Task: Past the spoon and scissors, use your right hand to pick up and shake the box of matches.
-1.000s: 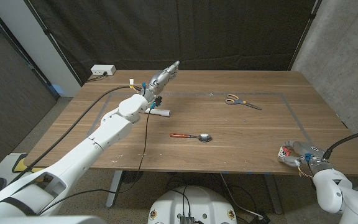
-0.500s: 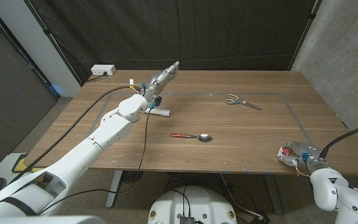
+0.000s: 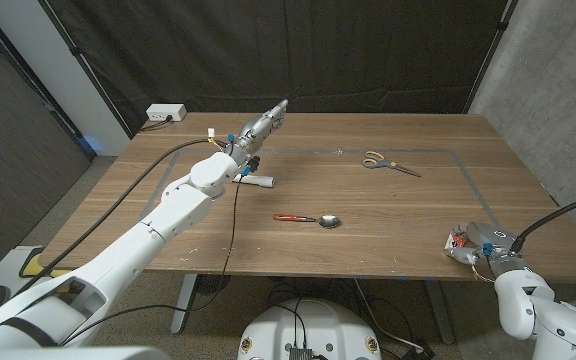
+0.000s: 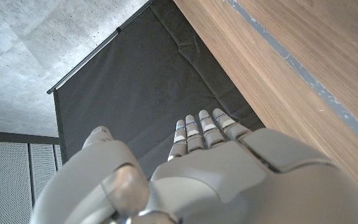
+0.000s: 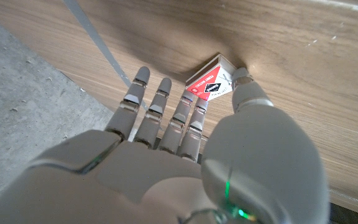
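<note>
Since the earlier frames the right hand (image 3: 480,243) has shifted slightly to the left, its fingers (image 5: 166,115) closed around the box of matches (image 5: 211,83), which is largely hidden. The left hand (image 3: 264,124) is unchanged, fingers extended and released. Spoon (image 3: 308,219) and scissors (image 3: 389,163) lie untouched.
</note>
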Available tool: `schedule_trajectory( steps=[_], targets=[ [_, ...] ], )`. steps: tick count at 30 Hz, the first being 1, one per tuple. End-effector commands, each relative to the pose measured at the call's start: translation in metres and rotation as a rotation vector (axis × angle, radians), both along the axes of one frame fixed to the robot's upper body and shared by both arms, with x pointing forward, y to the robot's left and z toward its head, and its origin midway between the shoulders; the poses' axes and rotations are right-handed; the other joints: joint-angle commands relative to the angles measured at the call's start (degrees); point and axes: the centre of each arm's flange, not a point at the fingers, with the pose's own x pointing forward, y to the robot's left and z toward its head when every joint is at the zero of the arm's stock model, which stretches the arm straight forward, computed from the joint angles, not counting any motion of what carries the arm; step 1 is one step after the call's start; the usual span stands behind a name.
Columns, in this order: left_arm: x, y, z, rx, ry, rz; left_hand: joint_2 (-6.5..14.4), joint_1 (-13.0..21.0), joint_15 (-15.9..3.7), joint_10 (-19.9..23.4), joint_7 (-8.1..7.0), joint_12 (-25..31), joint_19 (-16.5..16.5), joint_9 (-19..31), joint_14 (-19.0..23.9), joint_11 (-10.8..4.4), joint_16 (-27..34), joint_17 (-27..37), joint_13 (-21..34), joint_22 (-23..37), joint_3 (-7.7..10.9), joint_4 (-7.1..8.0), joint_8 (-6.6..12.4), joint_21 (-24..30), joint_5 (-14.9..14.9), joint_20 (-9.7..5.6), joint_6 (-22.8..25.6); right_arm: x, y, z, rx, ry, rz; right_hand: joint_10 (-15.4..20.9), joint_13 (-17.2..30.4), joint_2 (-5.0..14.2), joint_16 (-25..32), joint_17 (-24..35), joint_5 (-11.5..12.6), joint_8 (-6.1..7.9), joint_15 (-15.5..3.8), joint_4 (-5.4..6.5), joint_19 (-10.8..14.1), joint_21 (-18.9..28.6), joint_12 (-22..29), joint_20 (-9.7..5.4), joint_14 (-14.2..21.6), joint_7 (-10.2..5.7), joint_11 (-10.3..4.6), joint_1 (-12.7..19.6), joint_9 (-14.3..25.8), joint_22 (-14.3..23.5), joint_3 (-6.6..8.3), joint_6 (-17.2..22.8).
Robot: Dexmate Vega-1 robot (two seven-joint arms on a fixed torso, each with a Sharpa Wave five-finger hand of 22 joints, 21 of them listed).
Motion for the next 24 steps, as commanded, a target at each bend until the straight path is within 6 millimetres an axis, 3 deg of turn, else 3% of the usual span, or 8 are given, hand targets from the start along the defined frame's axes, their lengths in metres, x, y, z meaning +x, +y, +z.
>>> schedule_trajectory(
  steps=[1,6,12,24],
  targets=[
    [-0.003,0.006,-0.002,-0.014,-0.001,0.01,0.35,-0.08,-0.1,0.07,-0.28,-0.19,-0.05,0.13,0.2,-0.34,-0.07,0.11,0.26,0.22,-0.25,0.03,-0.04,-0.19,-0.16,0.31,0.27,0.004,0.001,0.002,-0.006,-0.037,-0.002,6.3,0.22,1.57,0.37,0.04,0.34,1.15,-6.17,0.35,1.11,0.57,0.43,-0.44,2.31,-3.7,-4.32,2.05,0.65,0.18,-0.07,5.81],
    [-0.003,0.009,-0.004,-0.019,0.0,0.012,0.36,-0.07,-0.08,0.11,-0.21,-0.18,-0.03,0.13,0.27,-0.2,-0.05,0.11,0.26,0.22,-0.3,0.04,-0.04,-0.17,-0.19,0.3,0.3,0.003,0.004,0.008,0.004,-0.056,0.014,7.0,0.21,1.8,0.27,0.06,0.31,1.28,-6.39,0.7,1.38,0.61,0.48,-0.47,2.88,-3.61,-4.34,1.75,0.68,0.19,-0.1,6.35],
    [-0.003,0.012,-0.003,-0.022,-0.002,0.016,0.38,-0.07,-0.08,0.24,-0.19,-0.14,-0.03,0.13,0.27,-0.15,-0.05,0.11,0.26,0.22,-0.36,0.06,-0.02,-0.15,-0.23,0.28,0.37,0.001,0.007,0.019,-0.015,-0.08,0.016,7.61,0.18,3.55,-0.06,0.13,0.36,1.22,-6.42,0.61,1.07,0.4,0.37,0.15,3.23,-3.42,-4.44,2.95,0.65,0.22,0.97,6.68],
    [-0.003,0.014,0.007,-0.013,-0.015,0.023,0.41,-0.08,-0.08,0.35,-0.19,-0.11,-0.07,0.13,0.36,-0.16,-0.01,0.11,0.26,0.22,-0.47,0.09,0.02,-0.14,-0.3,0.21,0.53,-0.006,0.001,0.047,0.041,-0.187,0.033,8.57,0.13,3.74,-0.26,0.06,-0.05,1.28,-6.37,0.94,1.2,0.33,0.29,0.35,4.35,-2.95,-4.41,2.62,0.65,0.23,1.02,7.43]
  ],
)
